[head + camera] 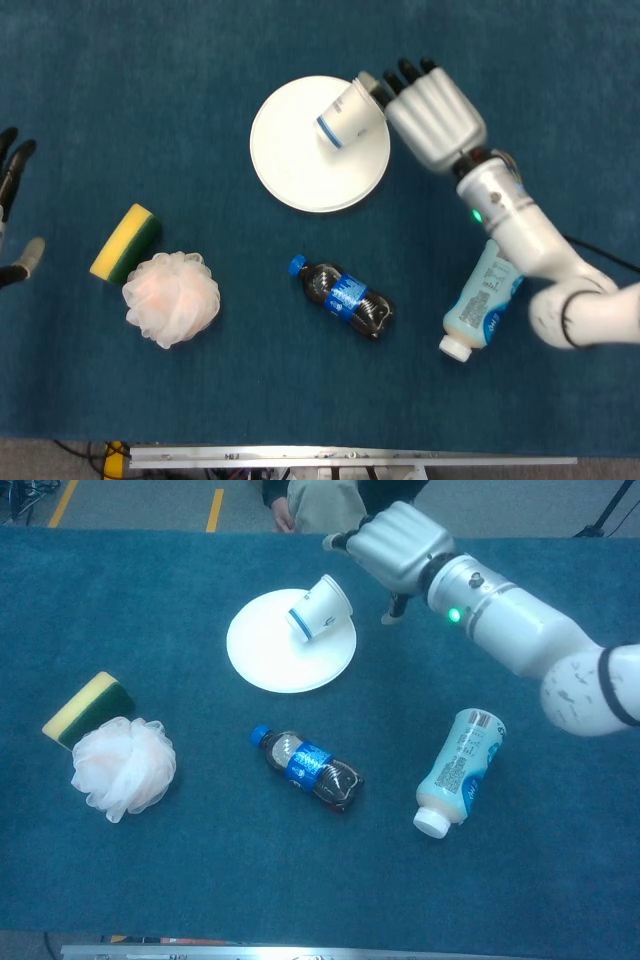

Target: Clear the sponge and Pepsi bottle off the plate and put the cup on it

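Observation:
The white plate lies at the table's middle back. A white paper cup with a blue band lies tipped on its side on the plate's right part. My right hand hovers just right of the cup, fingers apart, holding nothing. The Pepsi bottle lies on the cloth in front of the plate. A yellow-green sponge sits at the left. Only the spread fingers of my left hand show at the left edge.
A pink-white bath pouf rests against the sponge's near side. A white capped bottle lies on its side under my right forearm. The table is covered in blue cloth. A person stands behind the far edge.

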You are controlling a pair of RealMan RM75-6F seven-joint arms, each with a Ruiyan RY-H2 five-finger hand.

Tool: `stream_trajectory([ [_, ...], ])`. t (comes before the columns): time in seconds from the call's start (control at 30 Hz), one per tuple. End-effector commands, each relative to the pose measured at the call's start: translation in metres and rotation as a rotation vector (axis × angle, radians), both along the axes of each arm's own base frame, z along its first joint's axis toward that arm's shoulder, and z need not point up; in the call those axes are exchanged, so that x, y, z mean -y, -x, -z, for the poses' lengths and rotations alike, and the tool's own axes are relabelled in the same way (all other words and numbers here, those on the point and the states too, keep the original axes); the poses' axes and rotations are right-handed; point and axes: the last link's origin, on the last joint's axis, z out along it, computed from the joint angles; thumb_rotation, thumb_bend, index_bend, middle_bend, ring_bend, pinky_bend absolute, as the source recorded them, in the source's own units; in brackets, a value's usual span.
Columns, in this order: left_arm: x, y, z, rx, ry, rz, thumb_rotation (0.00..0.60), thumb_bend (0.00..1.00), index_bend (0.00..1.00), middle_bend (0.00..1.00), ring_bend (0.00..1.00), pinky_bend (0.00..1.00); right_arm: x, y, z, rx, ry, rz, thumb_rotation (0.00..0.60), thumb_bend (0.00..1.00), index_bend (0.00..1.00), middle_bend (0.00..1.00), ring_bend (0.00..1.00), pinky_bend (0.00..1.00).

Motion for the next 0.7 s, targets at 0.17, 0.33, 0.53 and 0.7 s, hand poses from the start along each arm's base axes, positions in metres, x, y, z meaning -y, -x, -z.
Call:
stream_trajectory([
  [0.17, 0.0, 0.0, 0.0, 0.003, -0.002, -0.001, 0.6, 0.27, 0.01, 0.03, 0.05, 0.24, -0.049, 0.026, -0.017, -0.009, -0.178, -0.049, 0.6, 0.0, 0.18, 0.33, 0.22, 0.33],
  [0.33, -0.001, 0.0, 0.001, 0.004, 0.0, -0.003, 0.6, 0.27, 0.01, 0.03, 0.05, 0.24, -0.071, 0.042, -0.038, -0.013, -0.233, -0.046, 0.6, 0.0, 0.18, 0.33, 0.22, 0.33],
  [0.53, -0.003, -0.003, 0.003, 0.003, 0.004, 0.001, 0.6, 0.27, 0.01, 0.02, 0.05, 0.24, -0.103, 0.063, -0.063, -0.019, -0.296, -0.064, 0.6, 0.0, 0.18, 0.33, 0.22, 0.33],
  [0.7, -0.004, -0.006, 0.006, 0.0, 0.016, 0.004, 0.6, 0.27, 0.01, 0.02, 0.05, 0.24, -0.126, 0.082, -0.069, -0.052, -0.363, -0.071, 0.6, 0.0, 0.18, 0.33, 0.22, 0.33],
])
